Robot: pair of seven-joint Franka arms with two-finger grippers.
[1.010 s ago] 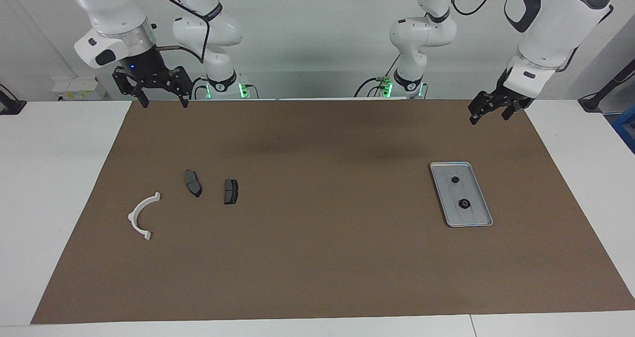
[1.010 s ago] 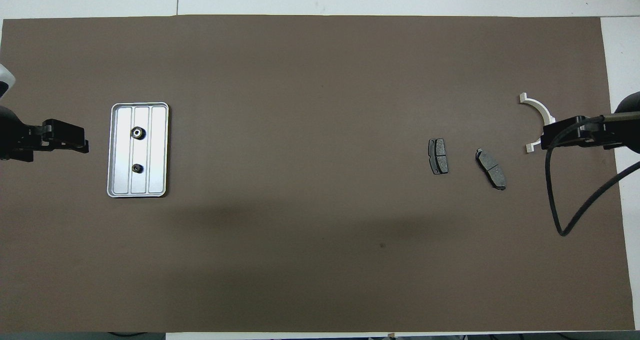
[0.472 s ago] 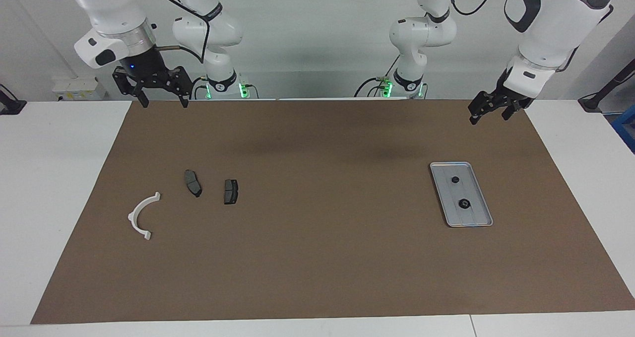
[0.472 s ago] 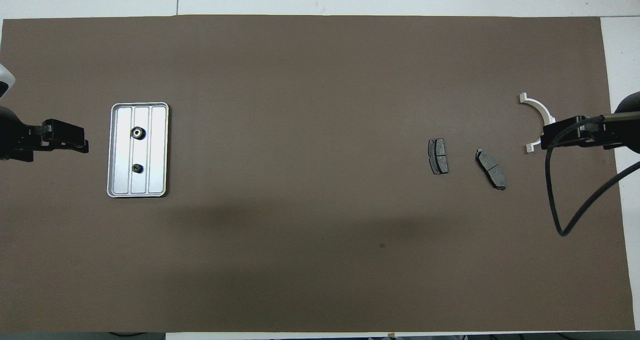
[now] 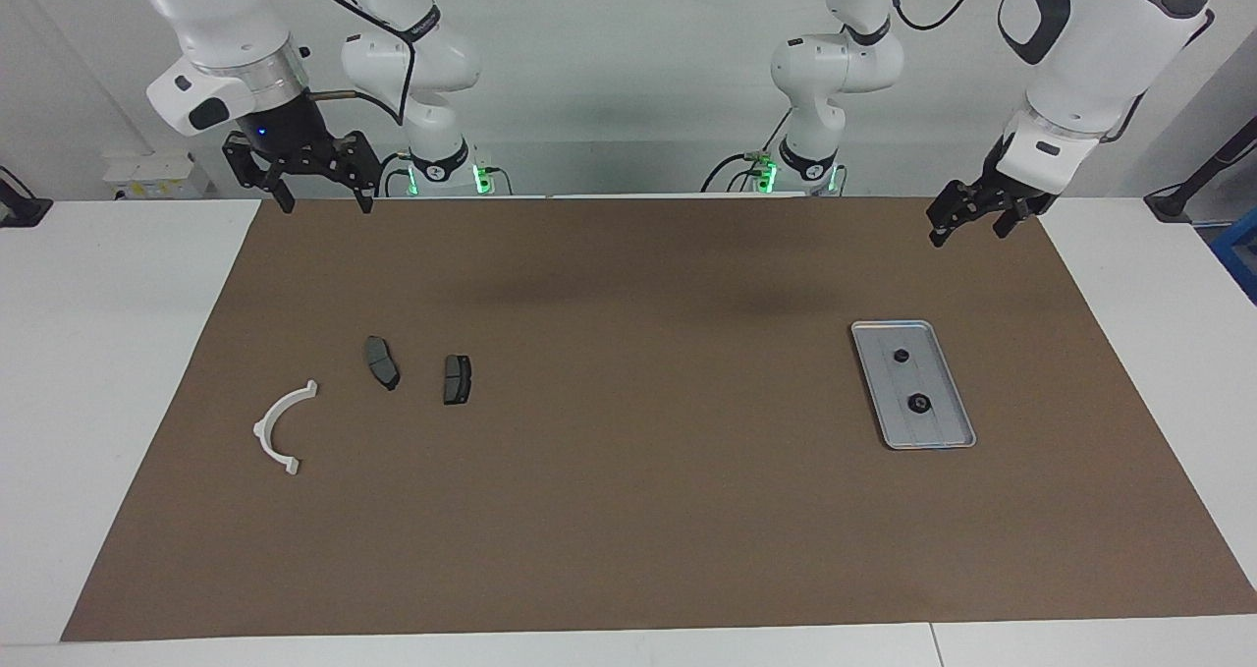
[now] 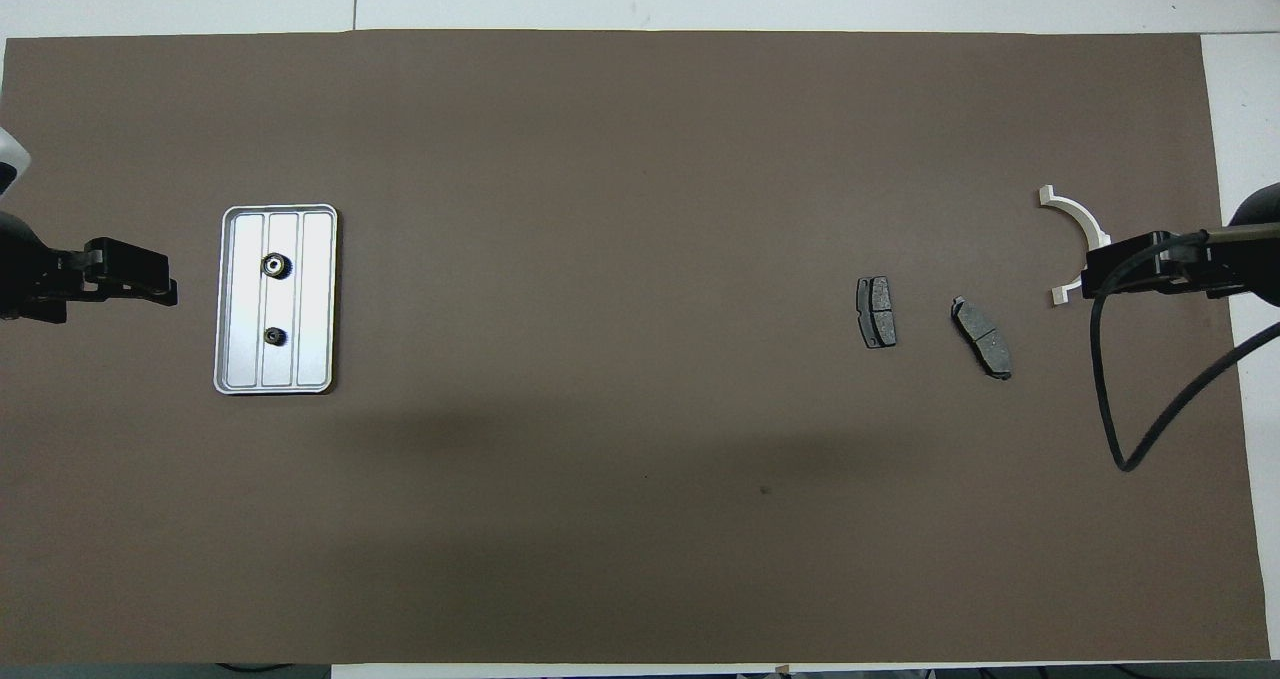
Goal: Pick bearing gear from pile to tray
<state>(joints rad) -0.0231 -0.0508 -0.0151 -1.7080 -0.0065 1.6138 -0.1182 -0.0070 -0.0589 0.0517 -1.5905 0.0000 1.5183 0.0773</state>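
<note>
While both arms are waiting high over opposite ends of the desk, nothing is changing from half a second ago: every part is lying exactly where it was. Right tool is hanging over the middle of the right arm's end, fingers spread wide, holding nothing. Left tool is hovering over the middle of the left arm's end, gripping nothing; its fingers are spread wide. Two black bearing gears are sitting in the tray, toward the left arm's end, one nearer the robots than the other. Toward the right arm's end, the pile is lying loose: two brake pads side by side, apart, and the white arc closer to that edge.
</note>
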